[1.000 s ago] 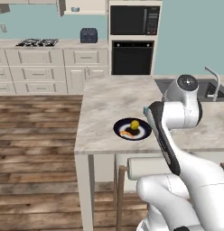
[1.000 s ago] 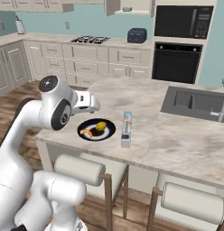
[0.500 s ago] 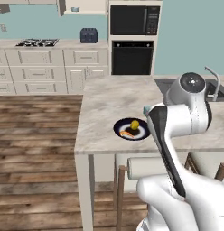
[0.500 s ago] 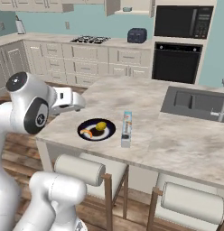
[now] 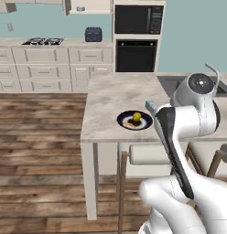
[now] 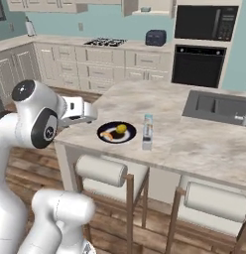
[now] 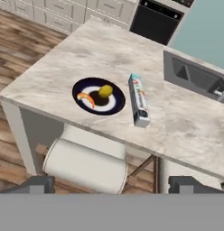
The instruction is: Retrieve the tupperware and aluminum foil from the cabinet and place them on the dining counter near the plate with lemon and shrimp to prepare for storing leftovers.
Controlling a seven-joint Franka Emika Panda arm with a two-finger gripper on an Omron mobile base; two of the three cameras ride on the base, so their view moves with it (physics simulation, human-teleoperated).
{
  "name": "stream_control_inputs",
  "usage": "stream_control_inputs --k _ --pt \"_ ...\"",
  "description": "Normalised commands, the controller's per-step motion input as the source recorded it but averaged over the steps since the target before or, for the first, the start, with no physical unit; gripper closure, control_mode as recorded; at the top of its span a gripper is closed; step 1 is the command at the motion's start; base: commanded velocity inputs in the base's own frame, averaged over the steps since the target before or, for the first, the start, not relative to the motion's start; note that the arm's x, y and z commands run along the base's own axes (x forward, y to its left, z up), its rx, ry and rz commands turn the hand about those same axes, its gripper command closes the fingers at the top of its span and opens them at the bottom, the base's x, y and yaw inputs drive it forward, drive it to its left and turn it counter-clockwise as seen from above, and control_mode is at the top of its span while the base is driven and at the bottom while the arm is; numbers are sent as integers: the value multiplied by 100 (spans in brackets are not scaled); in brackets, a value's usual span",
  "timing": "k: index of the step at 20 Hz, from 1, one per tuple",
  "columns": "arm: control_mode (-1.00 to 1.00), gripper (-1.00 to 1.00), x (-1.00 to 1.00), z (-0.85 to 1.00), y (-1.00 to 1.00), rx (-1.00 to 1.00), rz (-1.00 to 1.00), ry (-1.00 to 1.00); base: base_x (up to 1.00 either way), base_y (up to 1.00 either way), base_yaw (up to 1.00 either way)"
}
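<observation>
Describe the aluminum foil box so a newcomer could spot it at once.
Find the dining counter, the marble-topped island with the sink. Near its front edge lies a dark plate. Beside it lies the aluminum foil: the long, narrow, pale box with coloured print.

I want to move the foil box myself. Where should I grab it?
Grab the aluminum foil around its middle, probably coming straight down from above. It lies flat on the dining counter, long and narrow, so fingers fit across its short width. The plate sits close on one side, so stay clear of it.
</observation>
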Motion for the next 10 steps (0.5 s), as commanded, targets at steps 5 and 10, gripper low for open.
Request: stream_control_inputs --k 5,10 --pt "100 -100 0 0 0 0 0 0 -40 98 18" --pt "100 -100 0 0 0 0 0 0 20 100 15"
